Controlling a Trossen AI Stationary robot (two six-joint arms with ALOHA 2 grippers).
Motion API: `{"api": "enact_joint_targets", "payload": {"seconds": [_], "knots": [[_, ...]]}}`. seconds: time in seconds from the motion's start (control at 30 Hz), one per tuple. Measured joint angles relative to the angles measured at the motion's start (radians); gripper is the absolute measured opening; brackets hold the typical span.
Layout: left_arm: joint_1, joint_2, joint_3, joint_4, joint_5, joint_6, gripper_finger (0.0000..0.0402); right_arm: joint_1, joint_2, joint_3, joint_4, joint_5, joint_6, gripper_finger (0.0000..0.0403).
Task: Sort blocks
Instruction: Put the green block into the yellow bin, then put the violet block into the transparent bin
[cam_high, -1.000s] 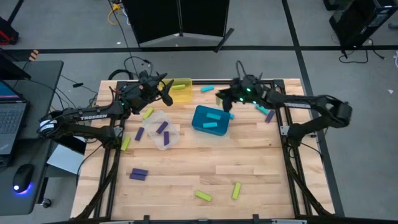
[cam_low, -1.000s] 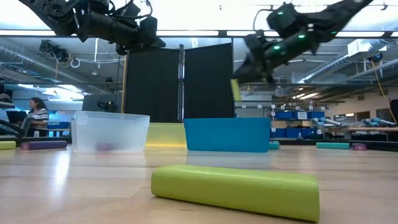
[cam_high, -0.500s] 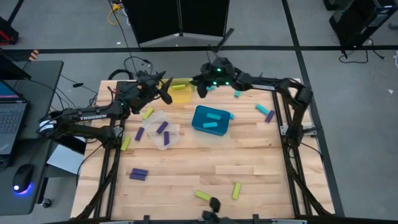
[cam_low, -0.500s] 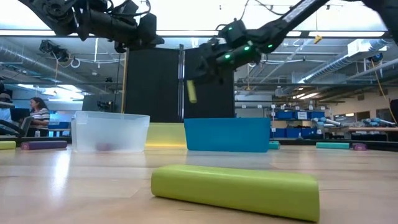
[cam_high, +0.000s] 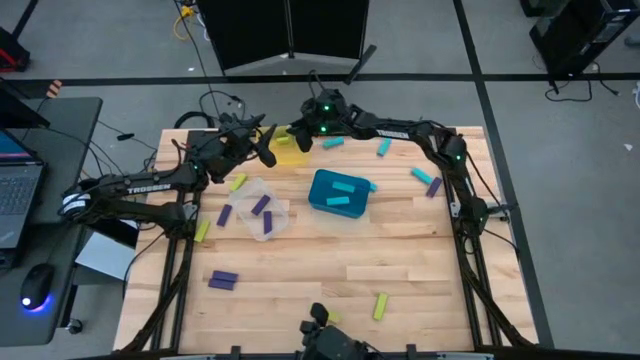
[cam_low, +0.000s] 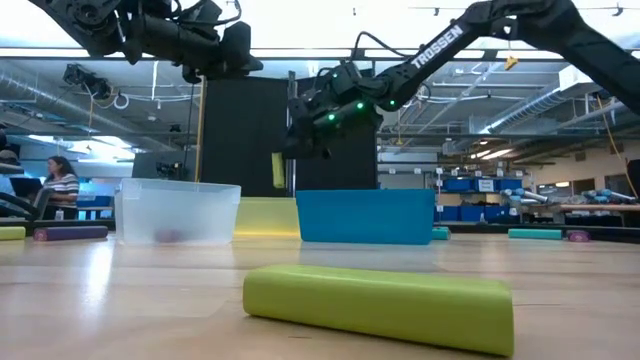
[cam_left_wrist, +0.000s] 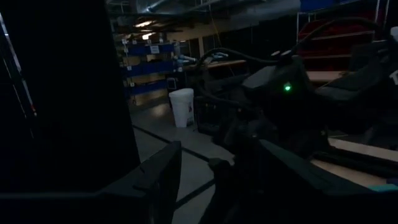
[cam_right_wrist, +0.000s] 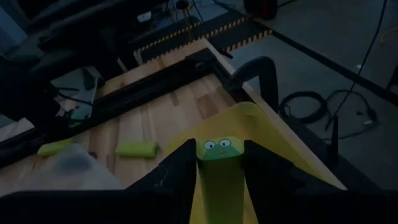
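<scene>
A yellow-green block (cam_right_wrist: 219, 171) with a small face sticker on its top end is in my right gripper (cam_right_wrist: 221, 146), which is shut on it. The block (cam_low: 278, 170) hangs above the yellow bin (cam_high: 290, 152) at the table's far edge, with my right gripper (cam_high: 300, 138) over that bin. Just left of the bin, my left gripper (cam_high: 265, 148) is raised and open, and nothing is between its fingers (cam_left_wrist: 158, 177). Cyan, purple and yellow-green blocks lie scattered on the table, one yellow-green block (cam_low: 378, 305) close to the near edge. My right gripper pinches the block's two long sides (cam_right_wrist: 202, 165) between its two fingers, near the block's upper end. The fingers reach in from the table's right, slanting slightly down, and lie across the block. The block hangs upright below them, clear of the yellow bin.
A teal bin (cam_high: 338, 192) holding cyan blocks sits mid-table, right of a clear bin (cam_high: 260, 208) holding purple ones. Loose blocks include purple (cam_high: 223, 280), yellow-green (cam_high: 381, 305) and cyan (cam_high: 425, 178). A dark object (cam_high: 325, 342) stands at the near edge.
My right gripper has travelled along the far side toward the table's left edge, from beyond the teal bin to above the yellow bin. It has carried the yellow-green block, which stays upright and clear. A dark object has come up at the near edge.
</scene>
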Motion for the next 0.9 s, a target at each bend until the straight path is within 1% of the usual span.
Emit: {"api": "enact_joint_targets", "payload": {"seconds": [0.2, 0.37, 0.43, 0.5, 0.6, 0.67, 0.77, 0.83, 0.9], "knots": [[0.000, 0.000, 0.000, 0.000, -0.008, -0.004, 0.0213, 0.000, -0.002, 0.002, 0.001, -0.009, 0.001, 0.0186], [0.000, -0.004, 0.000, -0.023, -0.009, -0.024, 0.0213, -0.003, -0.025, 0.002, -0.006, -0.034, -0.017, 0.0207], [0.000, -0.027, 0.000, -0.074, -0.009, -0.024, 0.0213, -0.002, -0.050, 0.002, -0.050, -0.060, -0.056, 0.0211], [-0.002, -0.070, 0.006, -0.158, -0.009, -0.024, 0.0213, -0.002, -0.080, 0.002, -0.132, -0.065, -0.114, 0.0212], [-0.003, -0.156, 0.022, -0.307, -0.009, -0.025, 0.0213, -0.002, -0.131, -0.013, -0.247, -0.030, -0.201, 0.0210], [-0.003, -0.216, 0.036, -0.402, -0.009, -0.034, 0.0213, -0.002, -0.175, -0.059, -0.251, -0.001, -0.229, 0.0210], [-0.003, -0.271, 0.066, -0.529, -0.011, -0.082, 0.0213, -0.002, -0.253, -0.171, -0.162, 0.070, -0.225, 0.0210], [-0.003, -0.280, 0.086, -0.627, -0.003, -0.118, 0.0213, -0.005, -0.315, -0.278, -0.026, 0.104, -0.189, 0.0209], [-0.003, -0.273, 0.103, -0.722, 0.059, -0.161, 0.0213, -0.005, -0.381, -0.398, 0.125, 0.135, -0.141, 0.0208]]}}
